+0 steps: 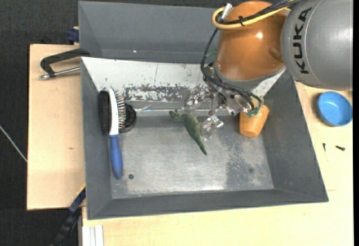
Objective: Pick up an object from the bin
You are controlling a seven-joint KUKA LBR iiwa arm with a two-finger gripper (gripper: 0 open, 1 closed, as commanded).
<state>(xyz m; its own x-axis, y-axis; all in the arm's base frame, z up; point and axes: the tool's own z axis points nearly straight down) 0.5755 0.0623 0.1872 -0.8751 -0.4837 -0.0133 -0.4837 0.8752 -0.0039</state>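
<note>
Reference item: the green toy figure (195,129), a slim, long-tailed shape lying on the floor of the bin (185,180). All positions below are given relative to it.

1. Pincer (211,120). My pincer is low in the bin, at the figure's upper right side, just beside its body. In this view the metal parts overlap the figure's edge. I cannot tell whether the pincer is spread or pressed together, and I cannot confirm that anything is pinched.

2. Wrist. My orange wrist cover (247,43) sits above and to the right of the figure, with dark cables (216,79) hanging from it towards the pincer.

3. Task item. The figure lies aslant: head end up and to the left, tail end down and to the right. It rests flat on the bin floor.

4. Neighbouring items.
- An orange block (252,123) stands to the right of the figure, on the far side of the pincer, near the bin's right wall.
- A brush (112,130) with dark bristles and a blue handle lies well to the left of the figure, lengthways along the left wall.
- A dark round item (129,117) lies left of the figure, touching the brush head.
- A small dark speck (130,176) lies lower left of the figure, near the handle end of the brush.
</note>
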